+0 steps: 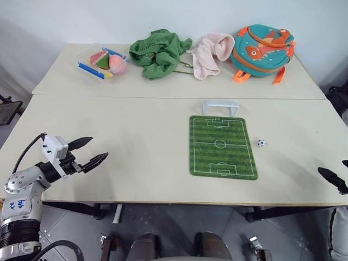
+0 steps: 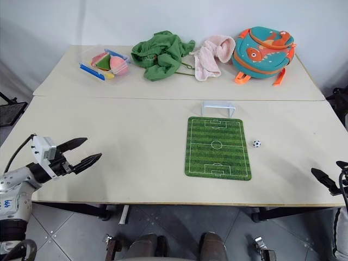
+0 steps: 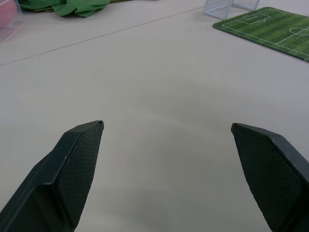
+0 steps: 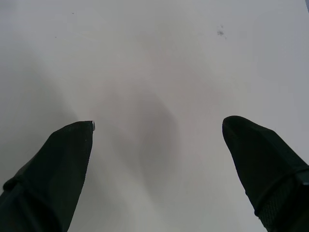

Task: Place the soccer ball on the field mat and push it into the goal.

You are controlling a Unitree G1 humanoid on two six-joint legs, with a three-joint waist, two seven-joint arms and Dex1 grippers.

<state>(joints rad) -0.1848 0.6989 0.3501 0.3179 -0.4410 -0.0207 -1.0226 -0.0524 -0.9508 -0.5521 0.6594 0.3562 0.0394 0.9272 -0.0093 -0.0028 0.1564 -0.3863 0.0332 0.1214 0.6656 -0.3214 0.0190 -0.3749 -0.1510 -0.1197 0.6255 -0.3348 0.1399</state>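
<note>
Soccer ball (image 1: 261,143) apparently rests just beside field mat (image 1: 222,146).

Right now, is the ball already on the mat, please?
No, the ball lies on the table just right of the mat.

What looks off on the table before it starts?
Only the tiny black-and-white soccer ball: it lies on the bare beige table, just off the right edge of the flat green field mat. The small white plastic goal stands upright at the mat's far end.
</note>
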